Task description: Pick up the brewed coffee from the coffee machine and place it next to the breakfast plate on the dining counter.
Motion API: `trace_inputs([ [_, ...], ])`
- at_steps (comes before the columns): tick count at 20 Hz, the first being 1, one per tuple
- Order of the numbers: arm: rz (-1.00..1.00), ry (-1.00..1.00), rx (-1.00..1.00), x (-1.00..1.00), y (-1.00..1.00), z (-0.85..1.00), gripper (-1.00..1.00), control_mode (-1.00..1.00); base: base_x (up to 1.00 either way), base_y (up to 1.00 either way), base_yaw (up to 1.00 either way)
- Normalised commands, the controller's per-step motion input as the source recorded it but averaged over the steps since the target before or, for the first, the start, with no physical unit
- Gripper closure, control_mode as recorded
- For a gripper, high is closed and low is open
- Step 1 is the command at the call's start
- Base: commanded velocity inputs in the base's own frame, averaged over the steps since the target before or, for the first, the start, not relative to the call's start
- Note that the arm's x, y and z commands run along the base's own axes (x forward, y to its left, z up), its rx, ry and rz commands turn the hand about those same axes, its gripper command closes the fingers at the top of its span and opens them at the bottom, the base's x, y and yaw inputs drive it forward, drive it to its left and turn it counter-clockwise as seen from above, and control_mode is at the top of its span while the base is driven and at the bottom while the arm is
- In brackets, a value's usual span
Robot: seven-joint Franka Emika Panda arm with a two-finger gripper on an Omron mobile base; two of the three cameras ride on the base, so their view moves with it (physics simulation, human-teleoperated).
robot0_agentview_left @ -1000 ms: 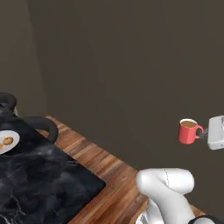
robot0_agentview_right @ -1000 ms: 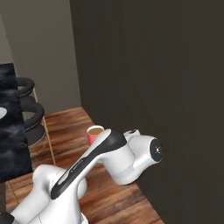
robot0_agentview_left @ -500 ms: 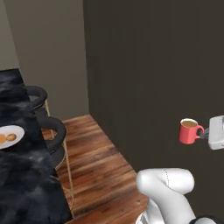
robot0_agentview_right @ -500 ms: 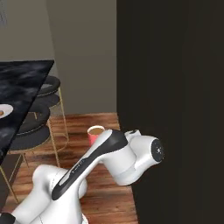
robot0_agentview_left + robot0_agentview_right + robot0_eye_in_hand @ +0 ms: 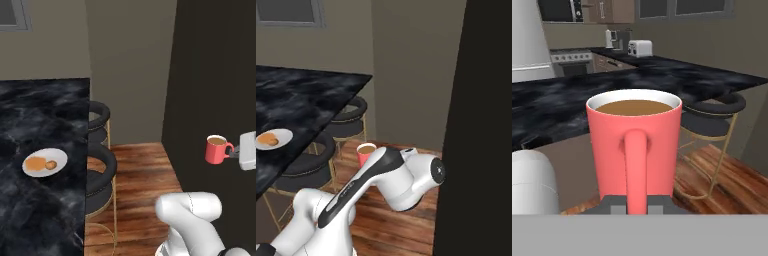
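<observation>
Red and upright, the brewed coffee (image 5: 217, 149) hangs in the air beside the dark wall, brown liquid near its rim. We see the pincer (image 5: 636, 204) clamped on its handle, the fingertips (image 5: 615, 203) closed against the base of that handle in the hand view. The mug is well apart from the breakfast plate (image 5: 45, 162), which lies on the dining tabletop (image 5: 30, 210) with pastry pieces on it. Round dark stools (image 5: 100, 172) stand along the tabletop's edge, between plate and mug, over a wooden floor (image 5: 137, 170).
</observation>
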Motion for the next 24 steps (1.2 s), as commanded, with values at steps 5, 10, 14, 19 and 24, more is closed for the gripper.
trace_inputs([
  [5,0.0,0.0,0.0,0.0,0.0,0.0,1.0,1.0,0.98,-0.11,0.64],
  [10,0.0,0.0,0.0,0.0,0.0,0.0,1.0,1.0,0.98,-0.26,0.66],
  [14,0.0,0.0,0.0,0.0,0.0,0.0,1.0,1.0,0.93,-0.19,0.69],
  [19,0.0,0.0,0.0,0.0,0.0,0.0,1.0,1.0,0.92,-0.19,0.7],
  [24,0.0,0.0,0.0,0.0,0.0,0.0,1.0,1.0,0.89,-0.22,0.71],
])
